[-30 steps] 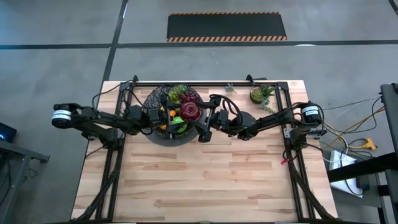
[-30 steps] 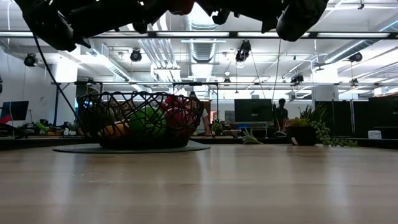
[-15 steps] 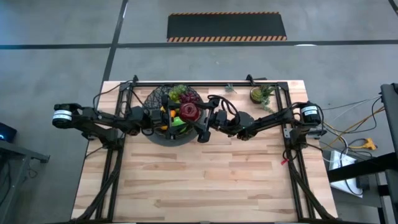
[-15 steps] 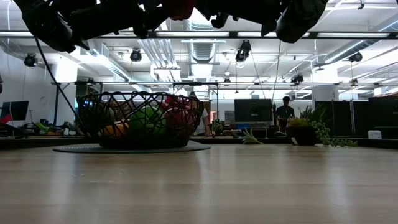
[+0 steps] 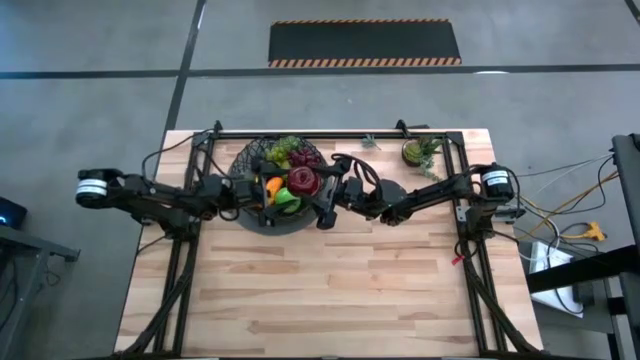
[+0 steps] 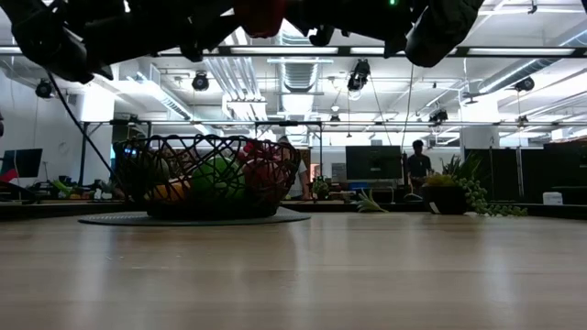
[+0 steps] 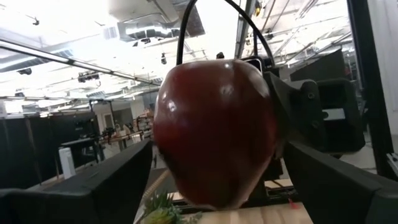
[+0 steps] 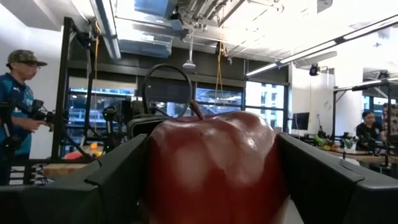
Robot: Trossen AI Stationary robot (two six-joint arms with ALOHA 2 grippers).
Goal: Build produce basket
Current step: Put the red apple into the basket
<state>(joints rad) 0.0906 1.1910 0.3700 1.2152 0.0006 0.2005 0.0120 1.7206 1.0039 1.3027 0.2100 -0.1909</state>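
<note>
The basket (image 5: 277, 187) of black wire mesh stands on a dark round mat (image 6: 193, 219) toward the far left part of the wooden tabletop (image 5: 330, 290). Inside it lie pieces of produce: green grapes (image 5: 285, 146) and dark red grapes (image 5: 305, 157) at the far side, an orange piece (image 5: 272, 187) and a green apple (image 5: 290, 198) nearer the middle. In the low view the green apple (image 6: 214, 176) and a reddish fruit (image 6: 264, 174) show through the mesh.

The right pincer (image 5: 322, 190) reaches in over the right side of the basket, above the fruit, and holds a dark red apple (image 5: 304, 180) between its two dark fingers (image 8: 112, 174); in the right wrist view the apple (image 8: 214, 165) fills the space between them, stem up. The left pincer (image 5: 243, 195) sits over the left rim of the basket, its jaws spread wide; the apple (image 7: 214, 130) stands in front of them in the left wrist view, and it seems not to touch the fingers (image 7: 99, 180), though that is hard to judge.

A small leafy potted plant (image 5: 418, 151) stands near the far right corner of the tabletop. In the room beyond, a person (image 8: 18, 118) in a cap and blue shirt stands by a metal frame, and another person (image 6: 417, 165) stands far off
</note>
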